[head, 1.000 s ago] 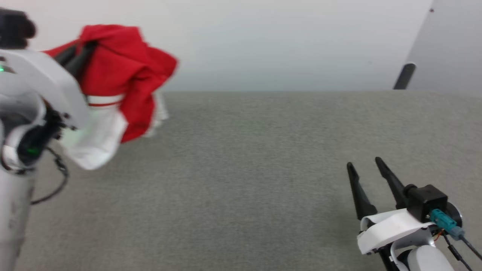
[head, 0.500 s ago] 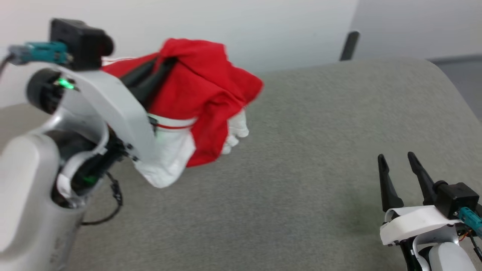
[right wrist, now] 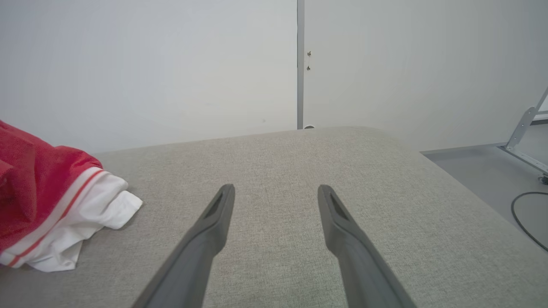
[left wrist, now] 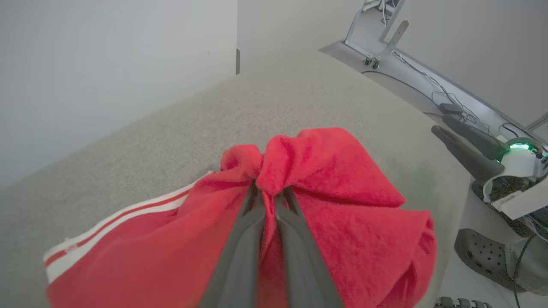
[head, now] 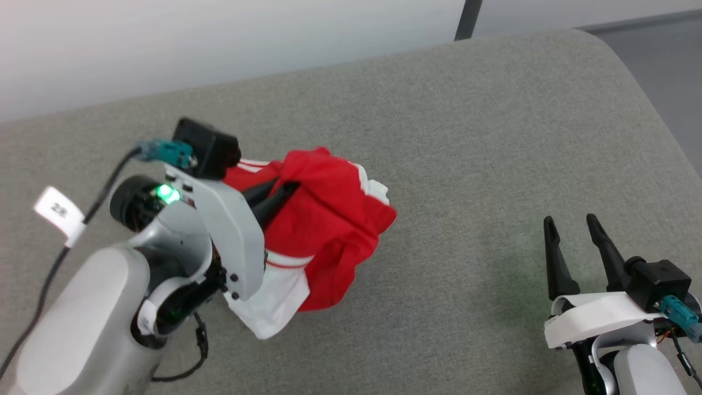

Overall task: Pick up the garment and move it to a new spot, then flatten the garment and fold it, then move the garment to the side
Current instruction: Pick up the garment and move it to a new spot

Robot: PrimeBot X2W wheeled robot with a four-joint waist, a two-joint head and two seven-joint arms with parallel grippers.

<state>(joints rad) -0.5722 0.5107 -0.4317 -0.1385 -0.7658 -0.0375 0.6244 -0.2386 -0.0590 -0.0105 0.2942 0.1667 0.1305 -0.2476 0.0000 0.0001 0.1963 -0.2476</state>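
The garment [head: 329, 230], a red T-shirt with white sleeves and striped trim, hangs bunched from my left gripper [head: 288, 189], its lower folds resting on the grey couch-like surface [head: 466, 137]. In the left wrist view the two fingers pinch a fold of the red garment [left wrist: 334, 179] near the gripper [left wrist: 269, 192], which is shut on it. My right gripper [head: 570, 233] stands open over the surface at the lower right, well apart from the cloth. The right wrist view shows its spread gripper [right wrist: 276, 190] and the garment's white sleeve [right wrist: 77, 214] at the far left.
The grey padded surface [right wrist: 299, 171] ends at a rounded right edge, with floor beyond. A pale wall [head: 219, 44] runs behind it. In the left wrist view a grey shoe [left wrist: 483, 256], cables and a metal frame [left wrist: 385, 34] lie on the floor.
The head camera has swung down and sideways. My left gripper has come down with the garment, whose lower folds now touch the surface. The right gripper stays open but has shifted and come down a little.
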